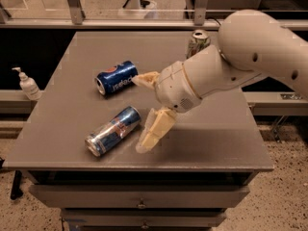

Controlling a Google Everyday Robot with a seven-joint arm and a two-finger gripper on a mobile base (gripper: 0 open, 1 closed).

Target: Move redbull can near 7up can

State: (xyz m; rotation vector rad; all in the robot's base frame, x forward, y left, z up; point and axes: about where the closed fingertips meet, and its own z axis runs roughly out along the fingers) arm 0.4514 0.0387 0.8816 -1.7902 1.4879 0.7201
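Note:
The redbull can (113,131) lies on its side near the front left of the grey table (216,134), silver top toward the front left. The 7up can (197,43) stands upright at the back right, partly hidden behind my arm. My gripper (141,113) is open and empty just right of the redbull can. One finger (153,132) reaches down beside the can's right end. The other finger (144,79) points toward the Pepsi can.
A dark blue Pepsi can (116,77) lies on its side behind the redbull can. A white pump bottle (27,84) stands on a lower shelf to the left. My large white arm (250,57) covers the table's right middle.

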